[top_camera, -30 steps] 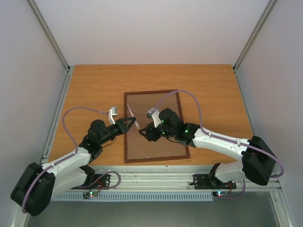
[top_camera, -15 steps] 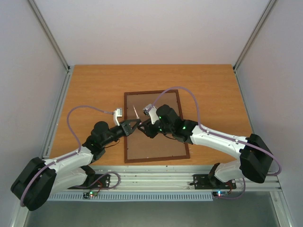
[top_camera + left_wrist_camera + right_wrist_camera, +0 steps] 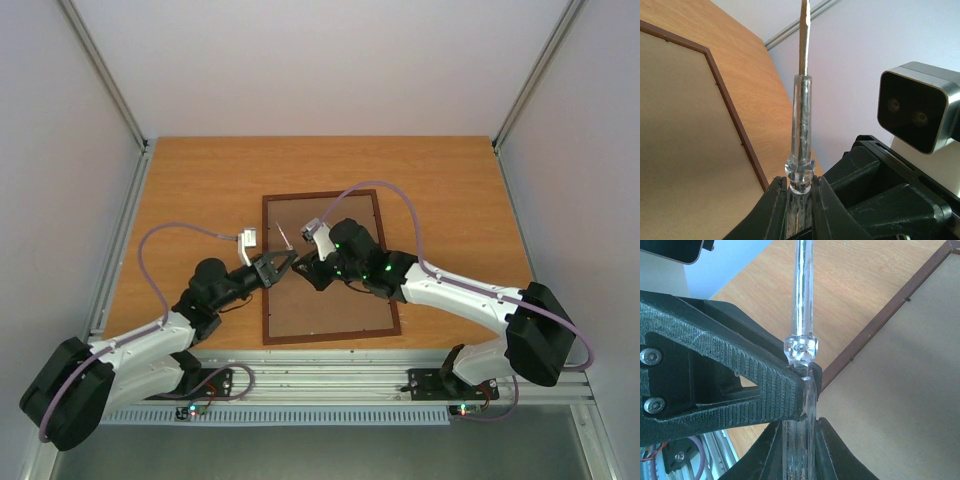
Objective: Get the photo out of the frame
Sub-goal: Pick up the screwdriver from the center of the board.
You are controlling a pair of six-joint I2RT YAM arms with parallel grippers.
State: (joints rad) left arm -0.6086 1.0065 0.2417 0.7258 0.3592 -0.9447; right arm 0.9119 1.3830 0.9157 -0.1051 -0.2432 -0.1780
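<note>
Top external: your left gripper (image 3: 287,263) and right gripper (image 3: 305,269) both clamped the screwdriver (image 3: 287,237) over the backing board of the frame (image 3: 335,312), which lay lengthwise away from you.

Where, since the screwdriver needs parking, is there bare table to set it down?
Bare table lies beyond the frame, toward the back wall, and in strips either side of it. Crowded: the space over the frame's backing board, where left gripper and right gripper both hold the screwdriver.

My left pincer (image 3: 800,194) is ribbed, matt black plastic. The screwdriver (image 3: 801,145) is clear glossy plastic with a metal shaft. The frame (image 3: 680,125) has a matt hardboard back.
</note>
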